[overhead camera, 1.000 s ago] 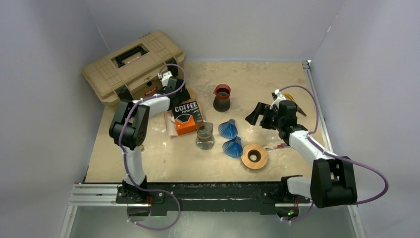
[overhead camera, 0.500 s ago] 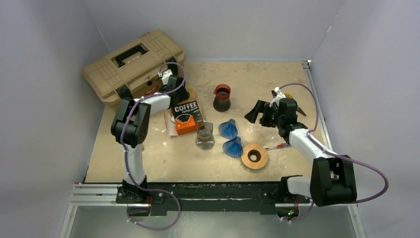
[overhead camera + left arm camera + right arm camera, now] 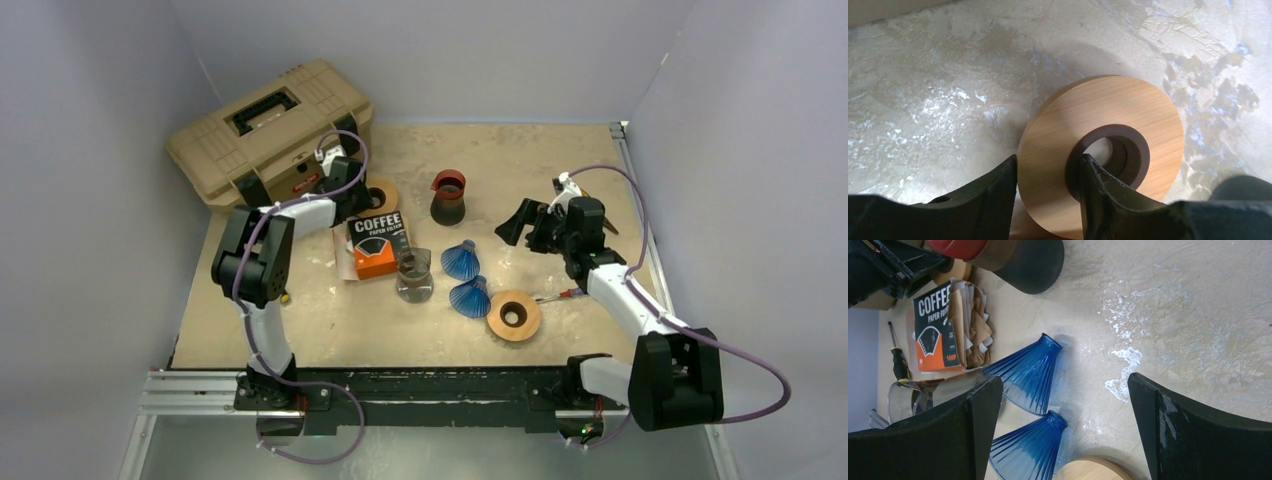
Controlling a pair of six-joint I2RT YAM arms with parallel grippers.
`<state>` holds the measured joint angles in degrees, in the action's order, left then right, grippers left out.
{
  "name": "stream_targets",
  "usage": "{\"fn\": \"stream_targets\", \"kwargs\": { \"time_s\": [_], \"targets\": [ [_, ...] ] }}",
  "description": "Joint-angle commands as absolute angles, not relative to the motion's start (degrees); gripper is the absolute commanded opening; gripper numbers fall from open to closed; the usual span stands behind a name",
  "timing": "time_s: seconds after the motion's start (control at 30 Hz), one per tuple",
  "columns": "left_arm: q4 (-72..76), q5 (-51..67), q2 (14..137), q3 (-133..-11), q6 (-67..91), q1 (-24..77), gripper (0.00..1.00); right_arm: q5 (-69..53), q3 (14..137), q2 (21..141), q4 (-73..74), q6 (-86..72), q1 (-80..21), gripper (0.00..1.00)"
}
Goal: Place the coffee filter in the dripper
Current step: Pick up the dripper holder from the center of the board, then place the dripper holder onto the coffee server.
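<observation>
Brown paper filters [image 3: 974, 315], crumpled, half hidden inside orange box [image 3: 933, 327], lay just beside blue ribbed drippers [image 3: 1025, 372]. Left gripper [image 3: 1047, 165] stood half-closed astride wooden ring [image 3: 1128, 110], grip unclear; right gripper [image 3: 1063, 385] gaped wide, holding nothing

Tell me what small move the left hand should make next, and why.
Probably squeeze the left hand firmly onto the wooden ring before lifting. In the left wrist view one finger sits outside the ring's rim and the other inside its centre hole, the wooden band between them; whether they already grip cannot be told.
</observation>
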<state>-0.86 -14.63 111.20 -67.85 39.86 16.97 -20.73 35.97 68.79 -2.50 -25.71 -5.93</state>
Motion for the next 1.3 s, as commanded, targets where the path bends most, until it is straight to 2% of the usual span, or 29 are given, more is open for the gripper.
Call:
{"fn": "stream_targets", "kwargs": {
  "time_s": [0.0,0.27,0.8,0.87,1.27],
  "targets": [
    [1.9,-11.8,103.8,-66.4,38.8,16.9,0.38,-21.7,37.7,66.8,-2.3,-25.9,-5.9,0.99],
    [-1.8,-11.0,94.0,-65.7,33.5,16.9,0.38,-21.8,38.5,64.9,-0.8,-25.8,-5.8,0.99],
    [-11.6,4.3,78.4,-59.6,30.1,17.1,0.38,-27.1,39.5,62.3,-2.9,-28.6,-5.9,0.99],
    [-12.7,6.2,77.4,-59.4,30.2,17.6,0.35,-29.6,39.8,62.1,-3.8,-29.3,-5.8,0.99],
    [-14.3,3.1,73.8,-60.2,29.5,29.7,0.33,-39.2,42.0,58.1,-4.7,-33.1,-5.9,0.99]
  ]
}}
